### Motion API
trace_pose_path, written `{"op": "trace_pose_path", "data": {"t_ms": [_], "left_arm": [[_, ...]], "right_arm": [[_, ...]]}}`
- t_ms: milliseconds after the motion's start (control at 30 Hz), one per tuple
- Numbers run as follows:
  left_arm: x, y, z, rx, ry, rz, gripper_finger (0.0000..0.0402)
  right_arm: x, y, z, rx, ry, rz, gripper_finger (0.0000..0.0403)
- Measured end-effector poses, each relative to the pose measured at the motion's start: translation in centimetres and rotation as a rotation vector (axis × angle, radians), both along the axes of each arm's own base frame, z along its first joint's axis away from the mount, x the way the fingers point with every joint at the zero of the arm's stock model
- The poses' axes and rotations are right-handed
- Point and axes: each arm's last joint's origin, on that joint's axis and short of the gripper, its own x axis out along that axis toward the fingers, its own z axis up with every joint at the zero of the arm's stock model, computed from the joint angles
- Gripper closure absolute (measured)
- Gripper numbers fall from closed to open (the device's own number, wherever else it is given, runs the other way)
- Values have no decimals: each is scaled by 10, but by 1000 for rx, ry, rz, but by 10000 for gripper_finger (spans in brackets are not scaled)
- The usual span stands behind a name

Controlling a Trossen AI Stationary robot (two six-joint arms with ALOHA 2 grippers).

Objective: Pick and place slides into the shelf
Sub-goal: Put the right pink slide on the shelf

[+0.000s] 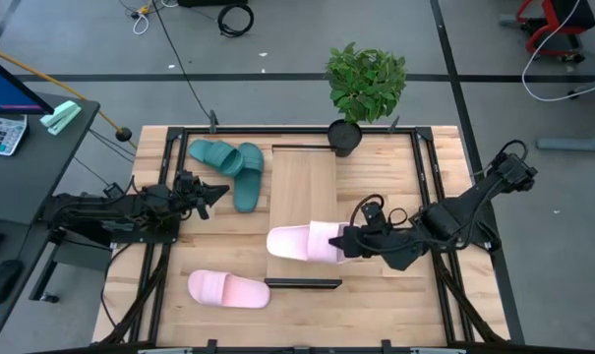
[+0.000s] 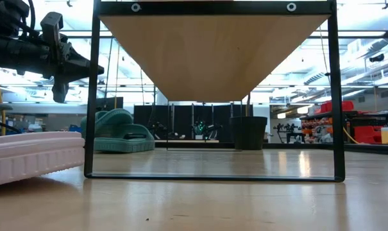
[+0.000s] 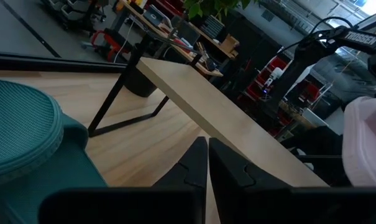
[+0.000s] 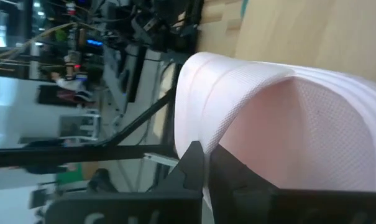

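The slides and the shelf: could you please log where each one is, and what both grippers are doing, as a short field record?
shelf: mid-table, raised board
pink slide over shelf: held above the shelf's near end, its strap end pinched by the right gripper
right gripper: shut on that slide
second pink slide: on the table, front left of the shelf
teal slides: paired on the table left of the shelf
left gripper: shut, empty, beside the teal slides
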Motion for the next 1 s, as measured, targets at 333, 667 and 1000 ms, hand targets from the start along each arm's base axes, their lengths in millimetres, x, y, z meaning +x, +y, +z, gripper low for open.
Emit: {"op": "trace_pose_path", "data": {"t_ms": [333, 667, 1000], "left_arm": [[0, 0, 0, 1, -1, 0, 381], [0, 0, 0, 5, 1, 0, 384], [0, 0, 0, 0, -3, 0, 374]], "right_arm": [[-16, -10, -38, 37, -104, 22, 396], [-46, -27, -74, 56, -247, 69, 396], [-60, -35, -115, 76, -338, 114, 396]]}}
